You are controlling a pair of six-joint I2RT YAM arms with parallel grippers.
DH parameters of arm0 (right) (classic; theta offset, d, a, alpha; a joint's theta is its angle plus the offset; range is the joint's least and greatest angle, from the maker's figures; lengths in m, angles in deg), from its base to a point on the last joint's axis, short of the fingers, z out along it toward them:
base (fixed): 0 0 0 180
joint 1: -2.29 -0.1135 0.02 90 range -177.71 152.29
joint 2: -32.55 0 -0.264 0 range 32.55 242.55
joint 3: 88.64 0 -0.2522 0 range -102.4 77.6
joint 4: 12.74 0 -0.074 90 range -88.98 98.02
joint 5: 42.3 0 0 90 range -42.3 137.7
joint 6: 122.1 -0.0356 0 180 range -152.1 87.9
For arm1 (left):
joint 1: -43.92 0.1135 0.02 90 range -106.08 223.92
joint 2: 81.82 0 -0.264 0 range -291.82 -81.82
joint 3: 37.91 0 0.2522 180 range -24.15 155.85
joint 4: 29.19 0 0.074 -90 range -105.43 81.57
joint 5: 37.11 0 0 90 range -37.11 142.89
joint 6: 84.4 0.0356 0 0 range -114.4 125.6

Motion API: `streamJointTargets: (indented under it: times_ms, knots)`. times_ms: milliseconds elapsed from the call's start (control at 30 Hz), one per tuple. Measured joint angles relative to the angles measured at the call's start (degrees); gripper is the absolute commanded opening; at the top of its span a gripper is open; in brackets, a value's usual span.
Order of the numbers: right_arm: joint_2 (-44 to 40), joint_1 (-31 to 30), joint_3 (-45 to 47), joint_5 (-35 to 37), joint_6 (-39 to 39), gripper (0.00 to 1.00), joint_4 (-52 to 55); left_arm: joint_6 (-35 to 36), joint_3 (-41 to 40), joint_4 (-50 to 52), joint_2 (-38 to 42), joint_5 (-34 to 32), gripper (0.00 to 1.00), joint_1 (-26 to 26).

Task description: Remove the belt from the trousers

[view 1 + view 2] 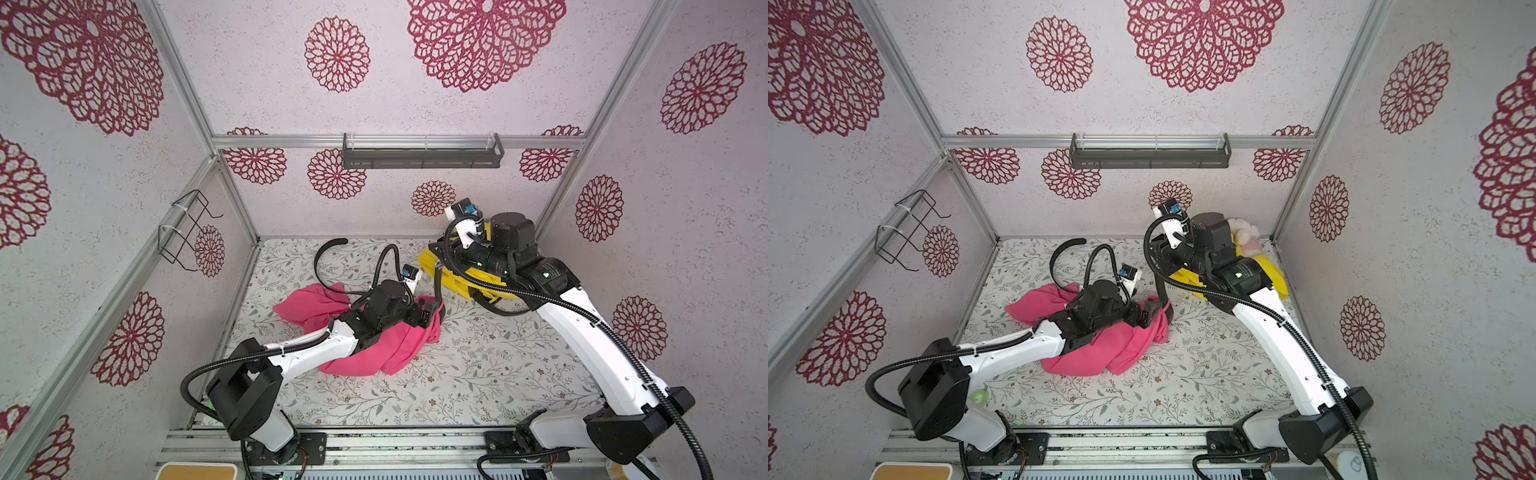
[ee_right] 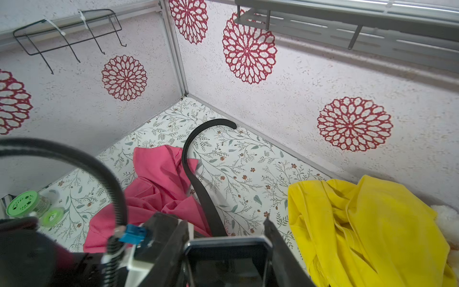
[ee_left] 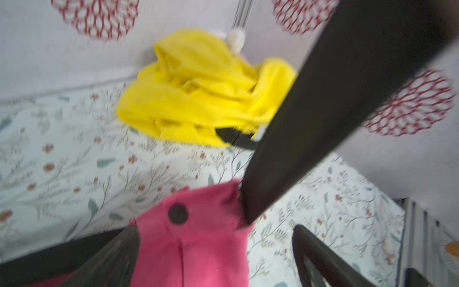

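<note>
Crumpled pink trousers [image 1: 374, 353] lie mid-table, also seen as trousers [image 1: 1096, 353]. A black belt [image 1: 318, 266] runs through them; its free tail curls toward the back wall. Its other end rises from the waistband as a taut belt [image 3: 323, 111] to my right gripper [image 2: 224, 238], which is shut on the silver buckle [image 2: 226, 242]. That right gripper [image 1: 436, 255] hangs near the back, above the yellow cloth. My left gripper [image 3: 216, 256] stands open over the waistband, near the dark button [image 3: 178, 214]. In both top views the left gripper [image 1: 1144, 316] sits at the trousers' right end.
A yellow garment [image 1: 449, 278] is heaped at the back right with a white plush toy [image 1: 1244, 232] behind it. A grey shelf [image 1: 422, 156] hangs on the back wall and a wire rack [image 1: 187, 228] on the left wall. A green-lidded jar [image 2: 22, 203] stands near the left arm's base.
</note>
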Motion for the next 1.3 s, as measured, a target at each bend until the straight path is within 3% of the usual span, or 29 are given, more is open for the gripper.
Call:
streamJointTargets:
  times_ms: [133, 167, 333, 467, 500, 633, 667, 700, 900, 1033, 1133, 1300]
  knots:
    - [0.0, -1.6, 1.4, 1.4, -0.5, 0.00, -0.9, 0.1, 2.6, -4.2, -0.7, 0.0, 1.00, -0.5]
    - [0.0, -1.8, 1.4, 1.5, -0.6, 0.00, -1.1, 0.0, 2.6, -5.2, -1.4, -0.4, 0.94, -0.5]
    - [-0.7, -3.4, 2.3, 2.1, -1.3, 0.00, -1.0, -1.4, 2.0, -9.4, -5.0, -3.1, 0.49, -0.4]
    - [-2.5, -3.8, 4.4, 1.9, -2.0, 0.00, -0.7, -2.6, -0.5, -12.4, -5.3, -2.6, 0.05, -0.2]
    - [-3.0, -3.8, 4.9, 1.8, -2.3, 0.03, -0.3, -2.8, -1.2, -13.2, -5.1, -2.2, 0.00, -0.2]
    - [-3.7, -4.0, 5.8, 0.7, -3.1, 0.80, 2.6, -2.9, -6.4, -13.2, -1.3, -1.2, 0.00, -1.1]
    - [-3.9, -3.8, 5.9, 0.7, -2.9, 0.94, 3.3, -2.8, -8.5, -12.2, 0.8, -1.2, 0.00, -1.6]
    - [-4.3, -3.3, 5.9, 0.7, -2.9, 0.99, 3.9, -2.9, -10.6, -11.0, 3.1, -1.4, 0.00, -2.0]
    - [-8.1, 2.4, 7.4, 3.0, -2.4, 0.99, 5.1, -2.6, -19.8, -4.3, 16.2, -1.9, 0.00, -5.8]
    - [-7.3, 2.9, 11.3, 2.1, -3.1, 0.99, 1.4, -2.9, -25.7, -1.8, 22.8, -3.1, 0.00, -8.2]
    - [-3.2, 2.2, 18.4, -0.5, -5.6, 0.99, -4.6, -3.7, -29.7, 0.1, 27.3, -4.6, 0.00, -8.9]
    - [11.5, -2.8, 27.7, -2.6, -9.5, 0.99, -12.8, -4.8, -32.1, 4.6, 34.0, -7.3, 0.00, -9.0]
